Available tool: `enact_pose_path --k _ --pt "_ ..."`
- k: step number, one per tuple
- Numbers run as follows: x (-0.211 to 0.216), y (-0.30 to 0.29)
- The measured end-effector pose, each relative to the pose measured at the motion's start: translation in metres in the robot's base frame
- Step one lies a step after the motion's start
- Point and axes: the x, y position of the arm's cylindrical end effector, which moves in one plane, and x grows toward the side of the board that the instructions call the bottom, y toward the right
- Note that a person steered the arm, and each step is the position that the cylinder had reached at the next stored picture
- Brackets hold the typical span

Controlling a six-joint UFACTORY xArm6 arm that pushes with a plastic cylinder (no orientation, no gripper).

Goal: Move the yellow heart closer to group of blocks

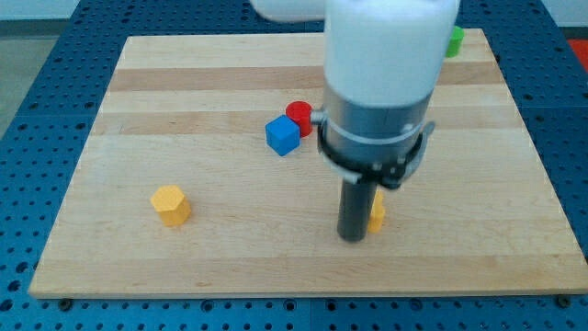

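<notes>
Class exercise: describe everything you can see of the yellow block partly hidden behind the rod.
Only a sliver of the yellow block shows, at the rod's right edge in the lower middle of the board. It is orange-yellow, matte, solid-looking and lies flat on the wood. Its shape cannot be made out, since the rod covers most of it. My tip sits just to its left, apparently against it, though contact is not certain. No other block touches it.

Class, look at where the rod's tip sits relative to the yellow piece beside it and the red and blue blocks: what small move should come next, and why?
Probably a short push up and to the view's left. My tip sits against the left side of a yellow block, mostly hidden behind the rod, likely the heart. The blue cube and red cylinder lie above-left, so the tip should first shift to the block's lower right.
</notes>
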Motion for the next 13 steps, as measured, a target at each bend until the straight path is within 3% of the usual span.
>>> enact_pose_path --k 2,4,5,7,8,9,10,11,13 --pt "-0.087 0.033" --pt "-0.015 0.010" --pt "-0.019 0.030" --pt "-0.089 0.042" --pt "-0.091 0.053" --pt "-0.044 0.053" --pt "-0.026 0.074" --pt "-0.059 0.091" --pt "-0.125 0.052"
